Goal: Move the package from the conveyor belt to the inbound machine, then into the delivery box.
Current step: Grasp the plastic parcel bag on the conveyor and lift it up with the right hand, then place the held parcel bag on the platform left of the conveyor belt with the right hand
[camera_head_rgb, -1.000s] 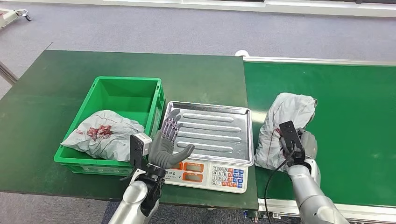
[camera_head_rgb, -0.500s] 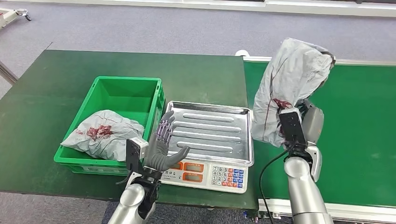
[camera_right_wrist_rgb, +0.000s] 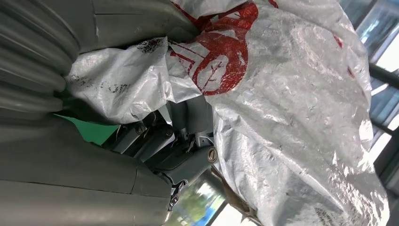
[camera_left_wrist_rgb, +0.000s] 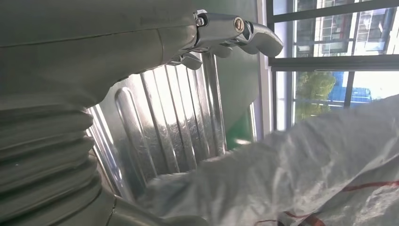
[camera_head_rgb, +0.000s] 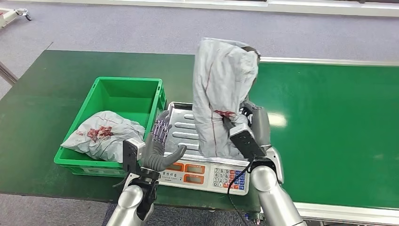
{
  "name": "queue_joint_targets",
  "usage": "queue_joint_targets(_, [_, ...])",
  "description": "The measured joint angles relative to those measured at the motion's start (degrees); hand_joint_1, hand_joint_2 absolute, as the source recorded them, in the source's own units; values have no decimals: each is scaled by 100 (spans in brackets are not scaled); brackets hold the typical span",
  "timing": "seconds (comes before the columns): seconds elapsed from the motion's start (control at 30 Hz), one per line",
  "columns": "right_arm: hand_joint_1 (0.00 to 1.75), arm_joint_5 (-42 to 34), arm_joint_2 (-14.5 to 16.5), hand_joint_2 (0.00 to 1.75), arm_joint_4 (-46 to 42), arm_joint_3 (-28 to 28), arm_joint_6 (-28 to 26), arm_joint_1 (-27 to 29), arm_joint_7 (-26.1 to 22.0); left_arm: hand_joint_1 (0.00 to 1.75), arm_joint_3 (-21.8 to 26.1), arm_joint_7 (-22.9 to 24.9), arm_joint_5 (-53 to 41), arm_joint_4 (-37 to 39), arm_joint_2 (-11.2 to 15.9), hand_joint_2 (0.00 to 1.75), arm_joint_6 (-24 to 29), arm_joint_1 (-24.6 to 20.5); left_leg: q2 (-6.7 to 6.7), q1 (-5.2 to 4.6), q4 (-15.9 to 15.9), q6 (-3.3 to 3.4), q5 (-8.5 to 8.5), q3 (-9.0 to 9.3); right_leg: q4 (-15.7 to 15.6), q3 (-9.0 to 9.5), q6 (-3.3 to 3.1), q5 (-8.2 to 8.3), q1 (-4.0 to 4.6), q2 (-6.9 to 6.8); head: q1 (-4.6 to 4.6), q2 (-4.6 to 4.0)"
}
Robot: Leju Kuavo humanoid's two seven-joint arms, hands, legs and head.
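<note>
My right hand point(camera_head_rgb: 256, 123) grips a grey plastic package point(camera_head_rgb: 221, 92) with red print and holds it upright over the steel tray point(camera_head_rgb: 188, 123) of the weighing scale point(camera_head_rgb: 207, 175). Up close, the package point(camera_right_wrist_rgb: 291, 94) wraps around the hand's dark fingers point(camera_right_wrist_rgb: 164, 141). My left hand point(camera_head_rgb: 160, 146) stands open at the scale's front left corner, fingers spread, holding nothing. From the left wrist, the ribbed tray point(camera_left_wrist_rgb: 155, 122) lies under that hand and the package point(camera_left_wrist_rgb: 306, 165) hangs close by. The green conveyor belt point(camera_head_rgb: 329, 117) lies to the right.
A green crate point(camera_head_rgb: 127, 94) stands left of the scale on the dark green table point(camera_head_rgb: 56, 84), with another grey package point(camera_head_rgb: 101, 134) inside it. The scale's keypad point(camera_head_rgb: 229, 177) and displays face me. Grey floor lies beyond the table.
My right hand has lifted the package off the conveyor belt and carried it left, to above the scale's tray. The left hand has stayed by the scale's corner.
</note>
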Motion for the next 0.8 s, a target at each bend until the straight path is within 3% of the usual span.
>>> queue_joint_targets(0.33, [175, -200, 41, 175, 7, 578, 64, 27, 72, 0, 9, 29, -48, -86, 0, 175, 1, 2, -8, -2, 1, 1, 0, -3, -1, 1, 1, 0, -5, -10, 1, 0])
queue_joint_targets(0.37, [142, -228, 44, 175, 7, 600, 76, 32, 83, 0, 9, 39, -50, -87, 0, 175, 1, 2, -7, -2, 1, 1, 0, -3, -1, 1, 1, 0, -5, -10, 1, 0])
queue_joint_targets(0.47, [17, -363, 55, 175, 7, 660, 144, 100, 139, 0, 9, 74, -75, -88, 0, 175, 2, 2, -7, -2, 1, 1, 0, -2, -1, 1, 0, 0, -4, -10, 1, 0])
queue_joint_targets(0.5, [9, -404, 59, 175, 7, 679, 162, 140, 152, 0, 9, 79, -89, -89, 0, 175, 7, 3, -8, -2, 1, 1, 0, -3, 0, 1, 0, 0, -3, -10, 1, 0])
queue_joint_targets(0.8, [9, -505, 62, 175, 17, 776, 182, 313, 169, 0, 9, 96, -156, -135, 0, 175, 81, 9, -7, -1, 1, 0, -1, -4, 0, 0, 0, -1, -4, -10, 2, 0])
